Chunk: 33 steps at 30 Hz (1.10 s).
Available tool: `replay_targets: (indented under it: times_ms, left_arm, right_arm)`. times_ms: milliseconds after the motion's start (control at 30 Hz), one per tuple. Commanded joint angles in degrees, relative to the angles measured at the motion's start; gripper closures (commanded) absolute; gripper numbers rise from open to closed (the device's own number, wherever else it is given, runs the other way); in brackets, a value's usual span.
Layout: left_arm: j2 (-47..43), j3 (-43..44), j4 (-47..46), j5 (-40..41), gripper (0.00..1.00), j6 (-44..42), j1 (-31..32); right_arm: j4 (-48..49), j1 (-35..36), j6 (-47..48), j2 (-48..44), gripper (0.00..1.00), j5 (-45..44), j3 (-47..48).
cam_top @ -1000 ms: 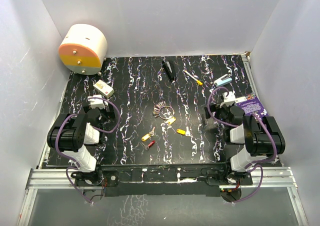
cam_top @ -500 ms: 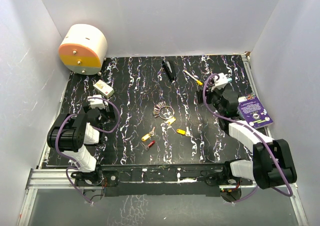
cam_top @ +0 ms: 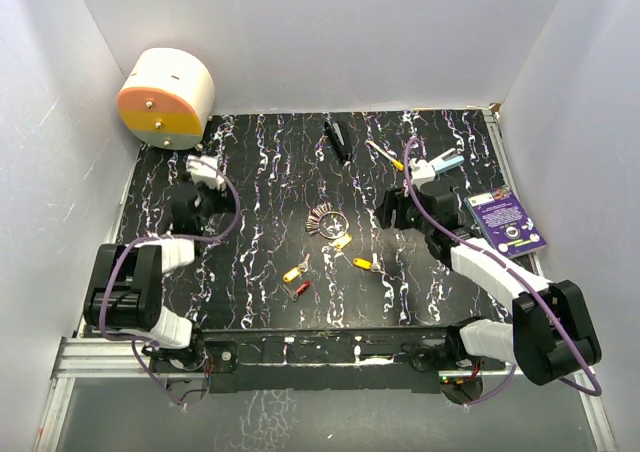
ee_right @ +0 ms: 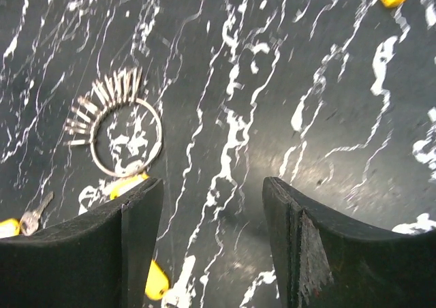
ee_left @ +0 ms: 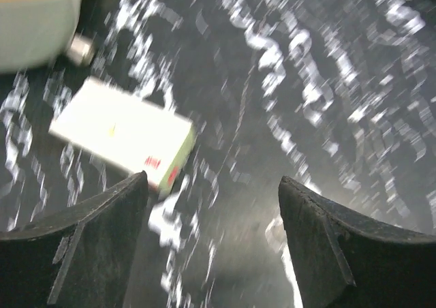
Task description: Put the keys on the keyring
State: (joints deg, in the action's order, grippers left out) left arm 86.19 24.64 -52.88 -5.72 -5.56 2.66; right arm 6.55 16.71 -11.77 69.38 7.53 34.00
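Note:
The keyring [cam_top: 325, 219], a thin silver ring with a fan of plain silver keys, lies at the table's middle. It also shows in the right wrist view [ee_right: 126, 101]. Loose keys lie just in front of it: three yellow-headed ones [cam_top: 343, 241], [cam_top: 362, 263], [cam_top: 292, 273] and a red-headed one [cam_top: 300, 288]. My right gripper [cam_top: 392, 212] is open and empty above the table, right of the ring. In its wrist view [ee_right: 212, 185] yellow heads [ee_right: 126, 183], [ee_right: 155, 281] show beside the left finger. My left gripper [cam_top: 192, 200] is open and empty at the far left, away from the keys.
A white box [ee_left: 119, 134] lies just ahead of the left gripper [ee_left: 212, 185]. A cream and orange drum [cam_top: 165, 97] stands at the back left. A black pen-like tool [cam_top: 338, 140], a yellow-handled white stick [cam_top: 385, 155], a light blue item [cam_top: 447, 160] and a purple card [cam_top: 508, 222] lie at the back and right.
My right arm has unfolded and swung its gripper left toward the keyring. My left arm has stretched forward toward the white box. The keys and ring have not moved.

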Motion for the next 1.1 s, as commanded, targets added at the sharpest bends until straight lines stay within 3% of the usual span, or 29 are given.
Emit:
replay_targets:
  times_ms: [0,100,200,300,367,467,600,733,867,1067]
  left_arm:
    - [1.0,15.6,20.6,-14.8,0.27,1.0,2.1]
    - [4.8,26.1,29.0,-22.9,0.27,1.5,5.3]
    - [9.6,39.4,43.6,-28.5,0.27,-2.0,8.2]
    - [9.2,43.3,43.7,-33.3,0.24,-11.0,11.1]
    - [8.2,41.4,38.3,-36.2,0.23,-13.9,13.0]
    - [10.1,38.6,29.8,-41.3,0.24,-11.5,16.0]
    - [14.9,36.8,23.1,-42.0,0.28,-9.7,22.3]
    - [18.1,31.3,6.6,-41.5,0.29,-8.8,27.4]
    - [24.1,27.8,-9.9,-43.2,0.29,-7.5,29.0]
    - [30.3,24.6,-25.9,-48.5,0.31,-5.8,29.0]
  right_arm:
    - [-2.2,1.5,-4.4,-1.5,0.35,0.2,-1.5]
    - [-3.7,1.5,-4.4,-3.0,0.35,-1.3,-1.7]
    - [-4.1,1.5,-4.5,-4.3,0.35,-1.9,-2.3]
    - [-4.5,1.4,-6.0,-4.3,0.35,-1.5,-3.0]
    - [-4.4,1.5,-7.8,-4.3,0.35,-0.8,-3.3]
    - [-2.6,1.5,-9.7,-5.4,0.36,0.5,-4.5]
    - [-2.4,1.5,-10.4,-7.6,0.38,0.6,-5.4]
    - [-3.3,1.5,-10.7,-9.4,0.4,-2.3,-6.6]
    - [-4.0,1.5,-11.5,-11.5,0.44,-3.8,-8.0]
    - [-2.9,1.4,-14.8,-16.8,0.49,-6.7,-12.4]
